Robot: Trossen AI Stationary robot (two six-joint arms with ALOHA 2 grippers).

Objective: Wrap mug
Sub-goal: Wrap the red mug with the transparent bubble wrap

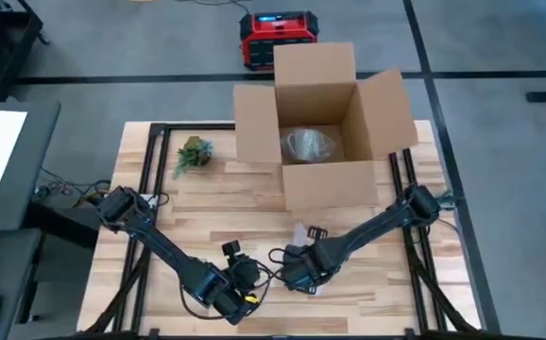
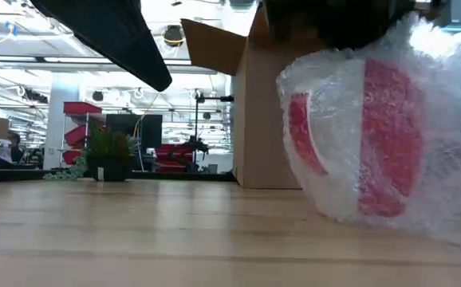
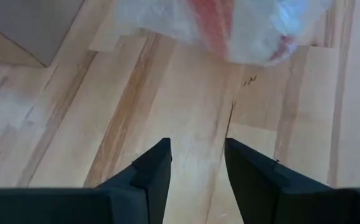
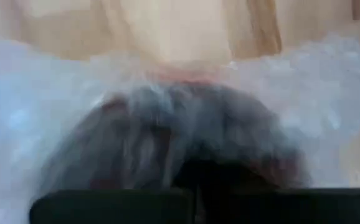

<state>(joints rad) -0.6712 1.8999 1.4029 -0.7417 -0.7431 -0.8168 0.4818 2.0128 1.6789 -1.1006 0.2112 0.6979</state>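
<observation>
Wooden table (image 1: 254, 194) with both arms reaching in toward the near middle.

Mug (image 2: 374, 135) — red and white, wrapped in bubble wrap (image 2: 438, 96) — sits on the table near the front edge, in front of the cardboard box (image 1: 322, 132). In the low view it fills the right side; the wrap bulges loosely around it and touches the wood at the bottom. From above it is mostly hidden under the right arm's wrist, with only a bit of clear wrap showing beside it.

Right gripper (image 1: 301, 274) is down on the wrapped mug. Its wrist view shows only wrap and a dark shape pressed close to the lens; cannot tell whether its fingers are apart or closed.

Left gripper (image 3: 197, 163) is just beside the bundle, holding nothing. Its two dark fingers (image 3: 152, 171) stand apart over bare wood, with the wrapped mug a little ahead of the tips — not touching.

The box stands open at the far middle of the table, flaps up, with another mug in clear bubble wrap (image 1: 308, 144) inside. A small potted plant (image 1: 193, 153) sits left of the box, well apart from the mug. A red case (image 1: 278, 38) lies on the floor beyond the table.
</observation>
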